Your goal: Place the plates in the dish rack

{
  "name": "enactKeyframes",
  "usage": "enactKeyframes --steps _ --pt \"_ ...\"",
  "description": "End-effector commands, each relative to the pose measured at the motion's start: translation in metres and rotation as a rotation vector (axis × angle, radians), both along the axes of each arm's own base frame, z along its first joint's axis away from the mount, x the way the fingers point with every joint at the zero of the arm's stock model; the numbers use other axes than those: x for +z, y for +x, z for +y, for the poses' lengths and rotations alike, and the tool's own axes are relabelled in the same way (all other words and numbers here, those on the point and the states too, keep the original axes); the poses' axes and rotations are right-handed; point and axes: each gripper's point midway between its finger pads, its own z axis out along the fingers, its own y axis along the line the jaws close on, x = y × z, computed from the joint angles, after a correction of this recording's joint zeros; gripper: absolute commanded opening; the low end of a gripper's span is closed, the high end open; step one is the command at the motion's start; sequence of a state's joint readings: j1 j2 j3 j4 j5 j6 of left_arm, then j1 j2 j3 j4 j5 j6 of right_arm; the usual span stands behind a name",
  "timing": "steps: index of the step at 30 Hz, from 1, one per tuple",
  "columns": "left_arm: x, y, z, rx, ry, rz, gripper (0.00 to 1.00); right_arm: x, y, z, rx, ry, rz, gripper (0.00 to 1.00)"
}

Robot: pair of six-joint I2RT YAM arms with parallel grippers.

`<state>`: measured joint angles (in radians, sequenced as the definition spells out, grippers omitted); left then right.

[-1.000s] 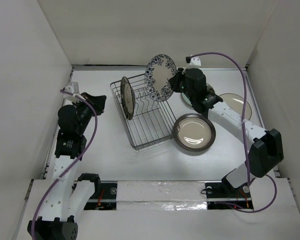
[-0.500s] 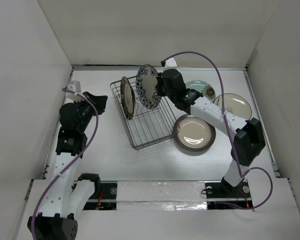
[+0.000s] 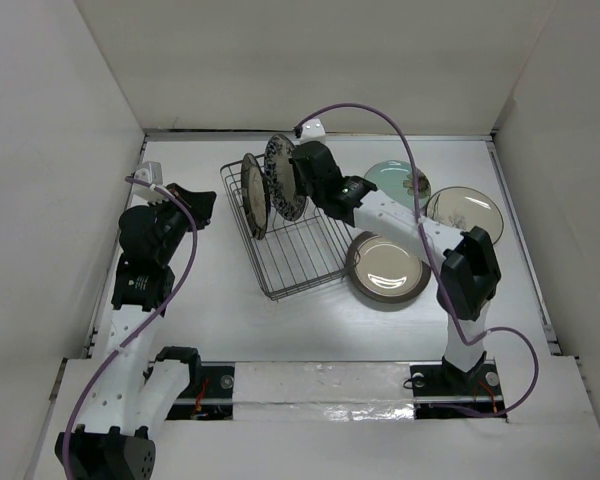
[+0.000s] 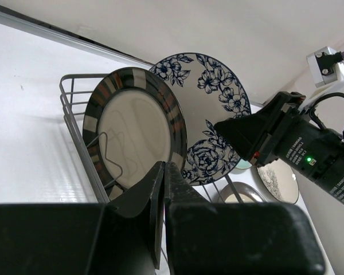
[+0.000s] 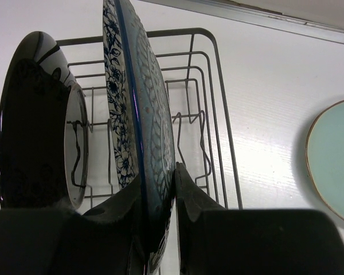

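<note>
My right gripper [image 3: 298, 172] is shut on the rim of the blue-and-white floral plate [image 3: 282, 176] and holds it on edge over the dish rack [image 3: 292, 245], just right of the dark brown plate [image 3: 254, 195] that stands upright in the tines. In the right wrist view the floral plate [image 5: 139, 109] is clamped at the gripper [image 5: 159, 179], with the dark plate [image 5: 37, 123] to its left. My left gripper [image 3: 195, 205] is shut and empty, left of the rack. In the left wrist view both plates, dark [image 4: 139, 133] and floral [image 4: 213, 114], stand beyond its fingertips [image 4: 164, 172].
A brown-rimmed cream plate [image 3: 387, 268] lies flat right of the rack. A pale teal plate [image 3: 398, 182] and a cream plate with branch motif [image 3: 464, 212] lie flat at the back right. White walls enclose the table.
My right arm has carried the floral plate leftward from the rack's right side to over the rack, turning it edge-on beside the dark plate. The left arm has stayed still.
</note>
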<state>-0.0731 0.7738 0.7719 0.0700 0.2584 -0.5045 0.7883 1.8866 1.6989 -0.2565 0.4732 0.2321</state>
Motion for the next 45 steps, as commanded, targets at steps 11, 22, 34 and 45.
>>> enactKeyframes --steps 11,22,34,45 --pt "0.014 -0.002 0.001 0.004 0.015 -0.055 0.00 0.042 0.002 0.036 -0.061 0.079 -0.124 0.00" --pt "0.012 -0.001 -0.004 -0.020 0.009 -0.049 0.00 0.031 0.001 0.050 -0.038 0.105 -0.104 0.11" --pt "0.012 0.001 -0.001 -0.005 0.016 -0.046 0.00 0.053 -0.015 0.054 -0.019 0.186 -0.183 0.41" --pt "0.012 -0.003 -0.001 -0.005 0.014 -0.051 0.00 0.069 -0.019 0.041 -0.055 0.199 -0.200 0.41"
